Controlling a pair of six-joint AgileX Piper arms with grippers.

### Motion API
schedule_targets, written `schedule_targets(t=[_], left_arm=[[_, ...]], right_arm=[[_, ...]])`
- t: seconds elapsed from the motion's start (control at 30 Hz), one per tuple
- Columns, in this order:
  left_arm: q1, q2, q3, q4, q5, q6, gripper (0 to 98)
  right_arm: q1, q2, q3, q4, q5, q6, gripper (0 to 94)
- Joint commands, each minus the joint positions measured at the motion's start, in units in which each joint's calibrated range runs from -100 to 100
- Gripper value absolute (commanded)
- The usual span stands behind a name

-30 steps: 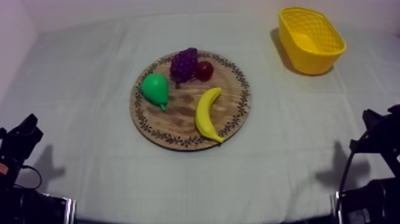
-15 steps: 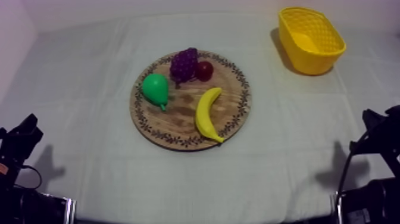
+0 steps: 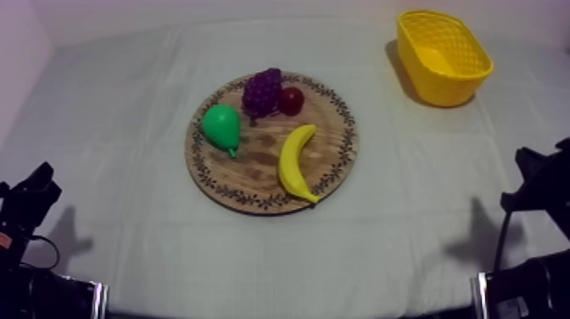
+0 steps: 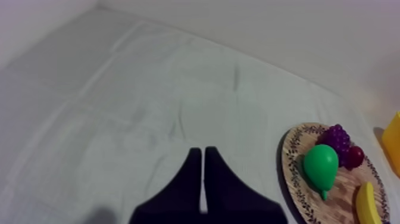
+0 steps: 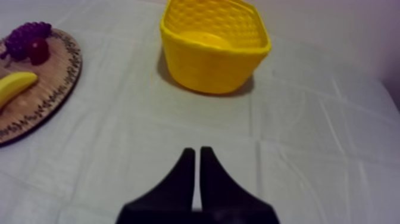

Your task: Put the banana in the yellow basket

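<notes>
Right claw narrow, empty — its arm has just stirred; banana untouched on board — approach likely beginning

L wrist cam: banana half cropped, basket just a sliver

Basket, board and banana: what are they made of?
The basket looks like yellow plastic: one even colour, moulded honeycomb walls. The board looks like wood, matt, with brown grain and a dark printed rim pattern. The banana is probably smooth plastic or rubber; its plain yellow skin doesn't settle which.
</notes>
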Motion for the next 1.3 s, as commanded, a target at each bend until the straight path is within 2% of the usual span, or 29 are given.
schedule_targets(t=[0.0,0.13,0.4,0.57,0.77,1.0,1.27], left_arm=[[-0.03,-0.03,0.03,-0.03,0.02,-0.01,0.1],[-0.03,-0.03,0.03,-0.03,0.02,-0.01,0.1],[-0.03,-0.03,0.03,-0.03,0.02,0.01,0.1],[-0.03,-0.03,0.03,-0.03,0.02,0.02,0.1],[-0.03,-0.03,0.03,-0.03,0.02,0.02,0.1],[-0.03,-0.03,0.03,-0.03,0.02,0.0,0.1],[-0.03,-0.03,0.03,-0.03,0.02,0.02,0.1]], right_arm=[[-2.26,6.1,-5.92,0.99,1.15,-2.36,1.7],[-6.59,14.9,-14.18,2.96,2.02,-6.72,1.8],[-16.01,34.2,-32.04,8.95,4.31,-19.67,2.2],[-21.46,43.59,-41.24,10.42,7.4,-25.87,2.4],[-25.97,54.05,-50.2,10.98,10.79,-30.15,3.1],[-29.03,65.01,-52.81,13.12,6.91,-37.16,3.5],[-32.74,74.62,-53.59,14.33,4.97,-41.0,4.5]])
